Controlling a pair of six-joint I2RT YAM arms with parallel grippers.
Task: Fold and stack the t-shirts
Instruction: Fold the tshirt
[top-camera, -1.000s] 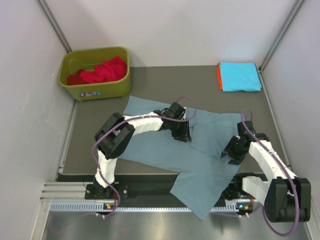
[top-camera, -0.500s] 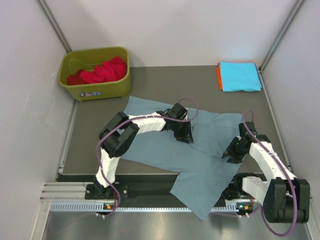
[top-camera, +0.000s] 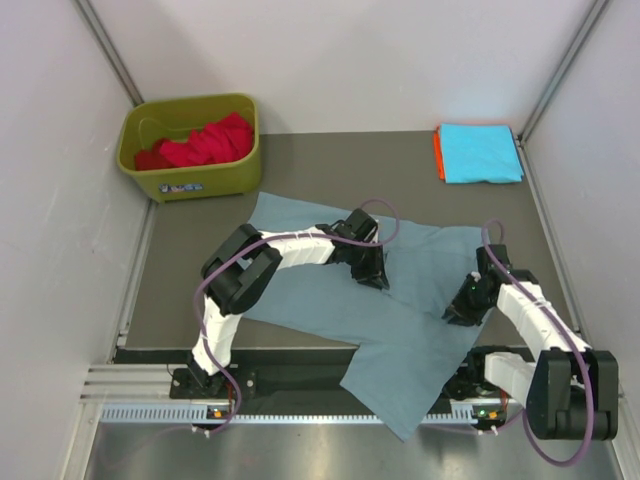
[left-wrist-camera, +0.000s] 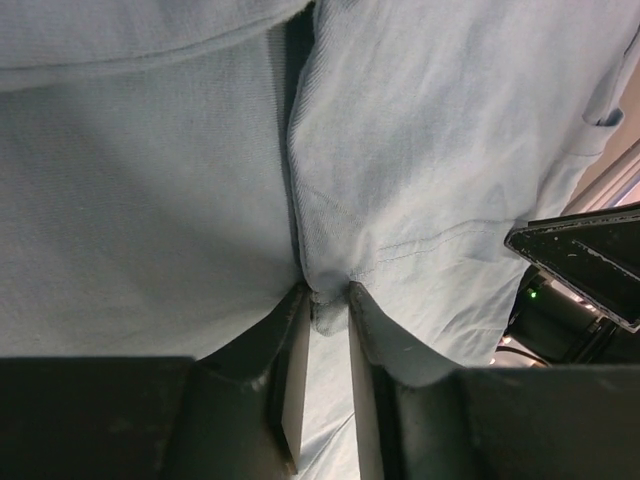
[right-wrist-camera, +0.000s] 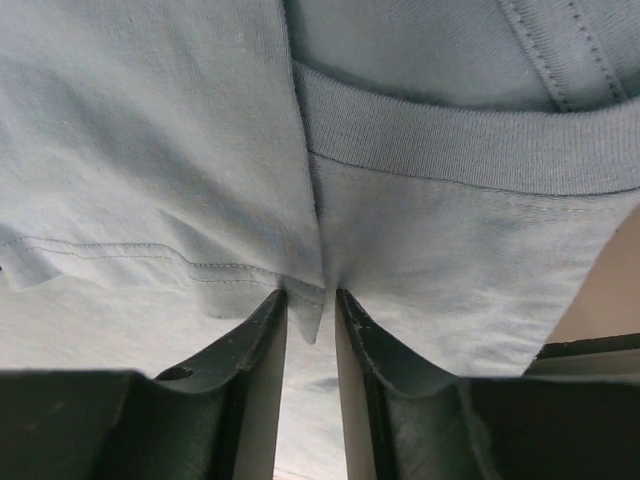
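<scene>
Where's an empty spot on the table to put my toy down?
Bare: the back middle of the table, between the bin and the cyan shirt, and the left strip in front of the bin. Crowded: the middle and near edge, where the grey shirt lies, with the left hand and right hand pinching it.

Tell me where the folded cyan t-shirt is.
Top view: the cyan t-shirt lies folded in the far right corner of the table, atop the orange t-shirt, beyond the grey-blue t-shirt.
</scene>
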